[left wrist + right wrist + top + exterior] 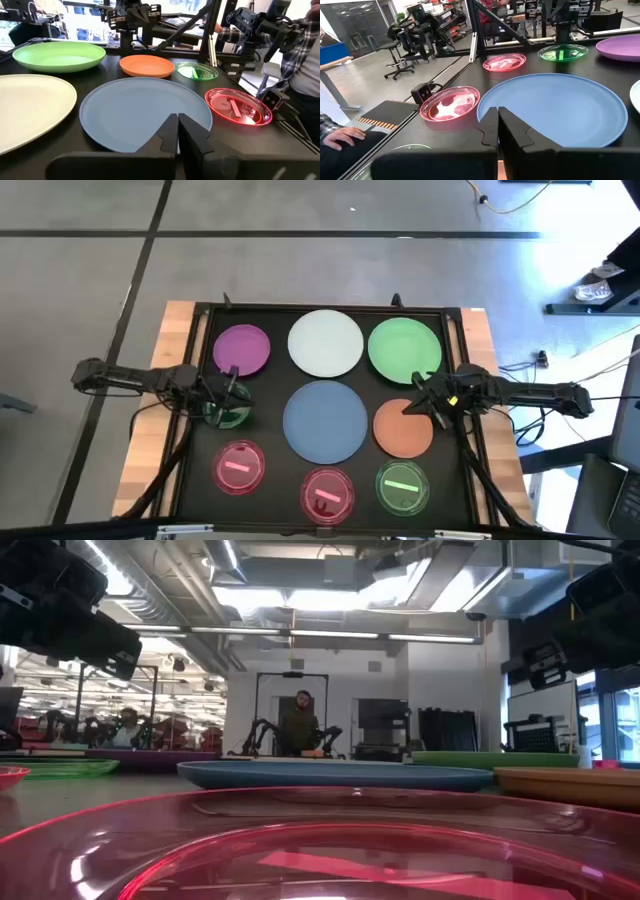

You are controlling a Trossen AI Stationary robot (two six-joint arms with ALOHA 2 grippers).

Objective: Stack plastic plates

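Note:
Nine plates lie flat on the black table: purple (pixel 242 348), white (pixel 325 343), green (pixel 404 348), blue (pixel 325 420), orange (pixel 403 428), two small pink ones (pixel 240 467) (pixel 326 493) and two small green ones (pixel 402 486) (pixel 228 416). My left gripper (pixel 228 392) (pixel 177 125) is shut and hovers over the small green plate left of the blue one. My right gripper (pixel 420 402) (pixel 497 120) is shut and hovers over the orange plate's far-right rim. Both wrist views look across the blue plate (pixel 140 110) (pixel 560 107).
A raised black frame (pixel 330 308) borders the table's far and side edges, with wooden strips (pixel 150 430) outside it. In the low view both arms (pixel 60 600) (pixel 590 620) hang well above the plates. People sit in the room beyond, and a hand (pixel 342 136) rests near the table.

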